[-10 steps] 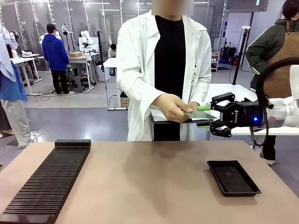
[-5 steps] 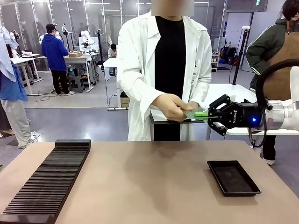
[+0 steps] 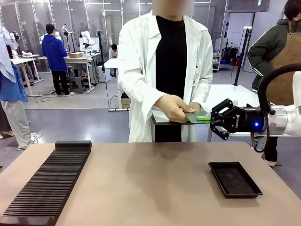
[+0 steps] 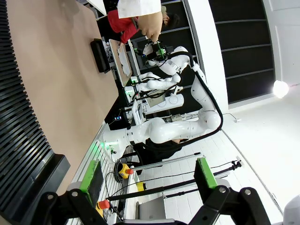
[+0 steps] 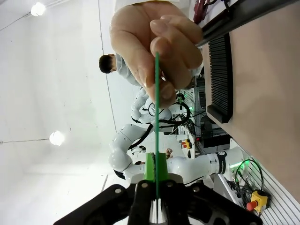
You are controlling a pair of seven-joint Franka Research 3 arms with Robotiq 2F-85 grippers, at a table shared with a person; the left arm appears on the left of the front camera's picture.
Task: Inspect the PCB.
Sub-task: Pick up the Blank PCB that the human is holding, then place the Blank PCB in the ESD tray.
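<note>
Front view: my right gripper (image 3: 211, 118) hangs in the air above and beyond the black tray (image 3: 235, 179), its jaws clamped on one end of the PCB (image 3: 194, 117). The board lies nearly level, well above the tray. The person's hand (image 3: 174, 108) grips its other end, the one farther from the tray.

Right wrist view: the PCB (image 5: 156, 117) appears edge-on, a thin green line rising from between my closed jaws into the person's hand (image 5: 157, 40).

Left wrist view: my left gripper (image 4: 147, 174) stands wide apart, nothing between its green pads. It hovers at the slotted rack (image 4: 18, 117), well apart from the tray (image 4: 100, 55), which lies across the table (image 4: 61, 84).
</note>
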